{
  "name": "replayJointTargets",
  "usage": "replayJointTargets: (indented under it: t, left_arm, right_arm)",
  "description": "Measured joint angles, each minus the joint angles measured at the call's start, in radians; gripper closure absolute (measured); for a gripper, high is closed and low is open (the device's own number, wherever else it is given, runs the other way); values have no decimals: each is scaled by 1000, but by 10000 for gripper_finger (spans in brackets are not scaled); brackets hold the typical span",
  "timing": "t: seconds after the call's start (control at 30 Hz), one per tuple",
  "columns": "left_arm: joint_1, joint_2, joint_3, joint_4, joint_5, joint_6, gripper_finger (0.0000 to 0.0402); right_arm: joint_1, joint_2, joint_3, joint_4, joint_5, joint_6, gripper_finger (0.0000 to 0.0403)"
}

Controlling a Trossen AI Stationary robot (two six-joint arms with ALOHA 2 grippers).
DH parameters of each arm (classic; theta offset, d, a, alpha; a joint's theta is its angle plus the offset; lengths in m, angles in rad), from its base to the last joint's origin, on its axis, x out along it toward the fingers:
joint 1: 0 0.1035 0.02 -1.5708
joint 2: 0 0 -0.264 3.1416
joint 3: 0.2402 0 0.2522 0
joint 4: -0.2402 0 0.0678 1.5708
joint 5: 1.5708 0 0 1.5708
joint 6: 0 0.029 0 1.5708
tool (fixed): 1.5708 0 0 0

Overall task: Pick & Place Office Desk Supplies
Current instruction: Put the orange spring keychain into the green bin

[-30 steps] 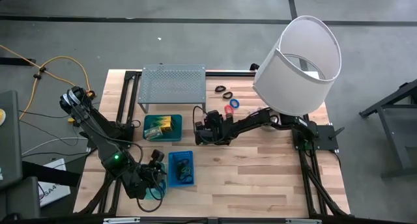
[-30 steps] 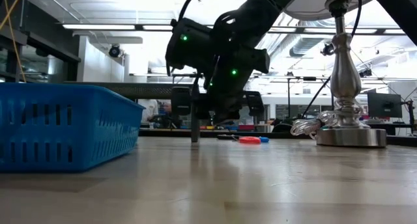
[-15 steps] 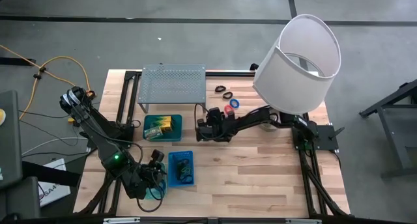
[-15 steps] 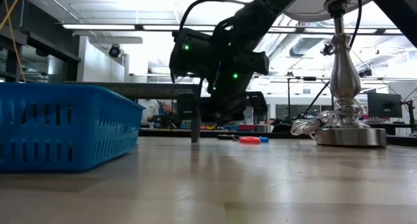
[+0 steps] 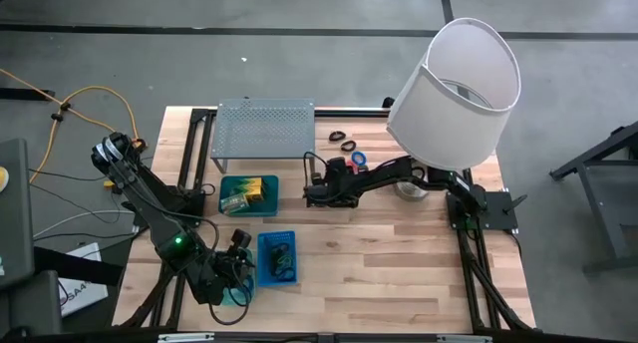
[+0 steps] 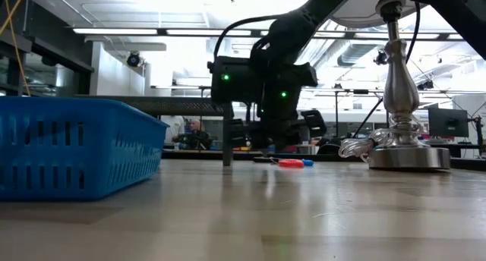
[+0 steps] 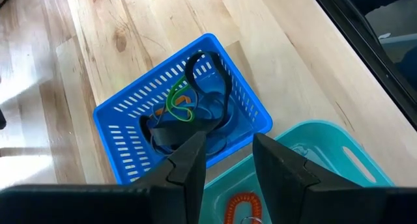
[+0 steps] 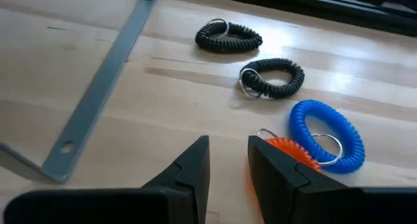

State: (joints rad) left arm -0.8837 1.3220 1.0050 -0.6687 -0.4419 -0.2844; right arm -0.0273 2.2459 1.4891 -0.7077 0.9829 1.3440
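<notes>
On the wood table, to the right of the rack, lie two black coil loops [image 8: 229, 36] [image 8: 273, 79], a blue coil ring [image 8: 326, 134] and an orange-red coil ring [image 8: 287, 152]. My right gripper [image 8: 228, 149] hovers open just on the near side of them, with bare wood between its fingers. One finger hides part of the orange-red ring. My left gripper [image 7: 225, 159] waits open at the near left above a teal tray [image 7: 326, 165]. Beside it is the blue basket [image 7: 124, 120], which holds black bands and a green loop.
The grey perforated rack [image 5: 264, 129] stands at the far left, its foot strip [image 8: 98, 100] beside my right gripper. A white-shaded lamp [image 5: 459, 84] with a metal base [image 6: 410, 158] stands at the far right. A second teal tray [image 5: 227, 201] holds yellow-green packets. Bare wood lies near right.
My right gripper has swung toward the table's far edge, from beside the teal tray toward the rings. It has turned as it went and sunk slightly. The gap between its fingers has not changed. The rings and loops lie where they were.
</notes>
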Motion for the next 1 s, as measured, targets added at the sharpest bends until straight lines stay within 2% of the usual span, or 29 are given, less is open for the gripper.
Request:
replayJointTargets:
  t: [0.43, 0.8, 1.0]
  left_arm:
    - [0, 0, 0, 0, 0, 0, 281]
    - [0, 0, 0, 0, 0, 0, 281]
    - [0, 0, 0, 0, 0, 0, 281]
  right_arm:
    - [-10, 0, 0, -108, -48, 102, 309]
    - [-28, 0, 0, -124, -134, 92, 309]
    - [-28, 0, 0, -124, -142, 91, 309]
